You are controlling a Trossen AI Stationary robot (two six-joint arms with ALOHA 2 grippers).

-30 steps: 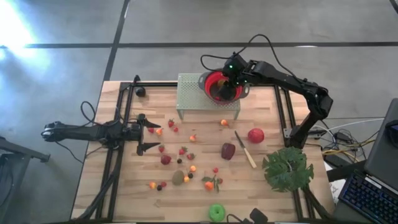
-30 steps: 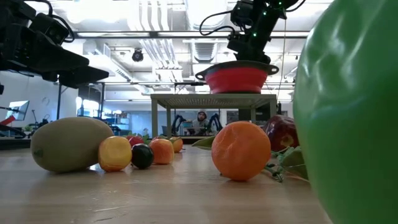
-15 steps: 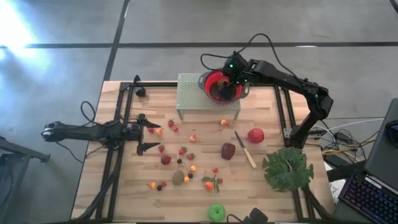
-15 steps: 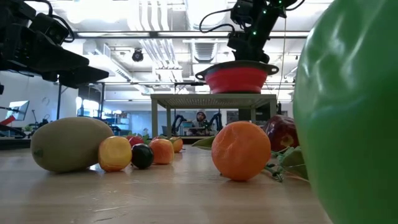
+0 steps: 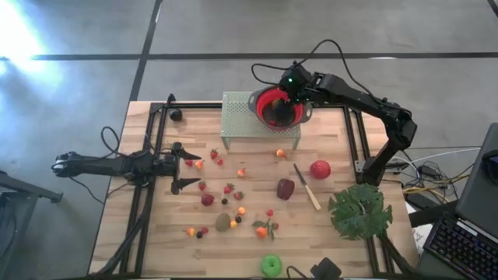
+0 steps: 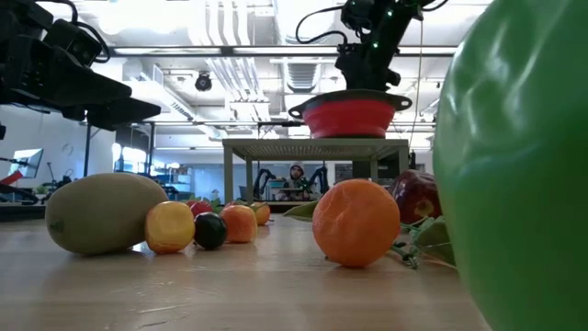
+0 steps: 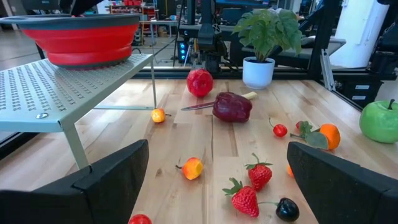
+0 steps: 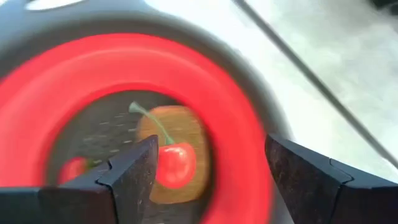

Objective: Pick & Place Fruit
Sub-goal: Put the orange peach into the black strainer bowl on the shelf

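From above, the right gripper (image 5: pixel 289 87) hangs over the red bowl (image 5: pixel 268 99), which sits on a perforated metal stand (image 5: pixel 237 118) at the far edge of the table (image 5: pixel 334 253); that perch makes the bowl the drop-off point, clear of the scattered fruit. Most fruit lies loose on the wood: a red apple (image 5: pixel 320 169) and a dark maroon fruit (image 5: pixel 285 189) either side of a pale-handled knife (image 5: pixel 306 187), a kiwi (image 5: pixel 223 222), strawberries (image 5: pixel 228 188) and a green apple (image 5: pixel 271 265) at the near edge. A potted green plant stands at the right. The left gripper (image 5: pixel 187 164) waits low on the left, fingers spread wide and empty, aimed at the fruit.

At table height, the green apple (image 6: pixel 524 156) fills the right side, with an orange piece (image 6: pixel 356 222) and the kiwi (image 6: pixel 103 213) near the lens. The bowl (image 6: pixel 349 108) shows on its stand (image 6: pixel 312 144) with the right arm just above.

The left wrist view looks between its wide-open fingers (image 7: pixel 106 180) across strawberries (image 7: pixel 245 199) toward the maroon fruit (image 7: pixel 232 107) and red apple (image 7: pixel 199 83), so that arm seems poised for a next pick.

The right wrist view looks straight down into the bowl (image 8: pixel 242 155): a cherry (image 8: pixel 174 163) is still up at the left finger's tip, above another kiwi (image 8: pixel 186 130) inside, and the fingers (image 8: pixel 134 174) stand parted. I judge this a release, the cherry not yet down in the bowl.
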